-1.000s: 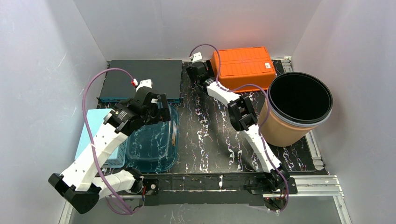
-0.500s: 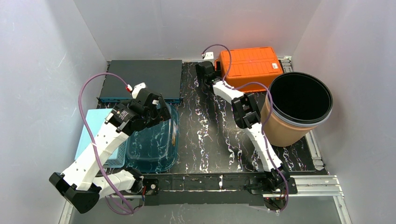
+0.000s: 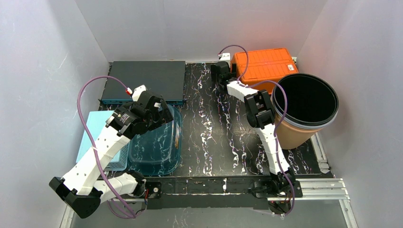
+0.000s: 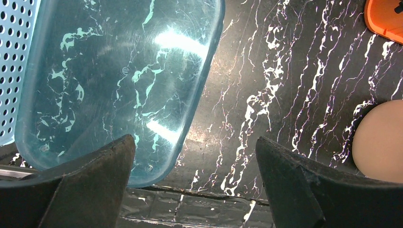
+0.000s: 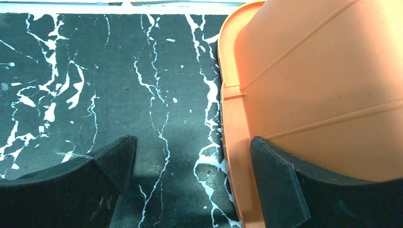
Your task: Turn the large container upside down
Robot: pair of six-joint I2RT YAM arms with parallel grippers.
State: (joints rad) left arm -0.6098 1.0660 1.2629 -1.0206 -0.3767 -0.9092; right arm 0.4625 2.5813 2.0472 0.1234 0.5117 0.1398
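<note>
The large tan round drum with a black inside [image 3: 291,135] stands upright, mouth up, at the right of the black marbled counter [image 3: 214,128]. The right hand [image 3: 219,73], spread and empty, sits just beside the ribbed orange plastic box [image 3: 263,64], pushing it to the right. The left hand [image 3: 157,111] hovers spread over the translucent blue tub [image 3: 157,149]. The right arm hides the drum's left wall.

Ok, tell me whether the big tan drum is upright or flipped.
Upright: the drum stands with its open mouth facing up and its dark inside showing.
</note>
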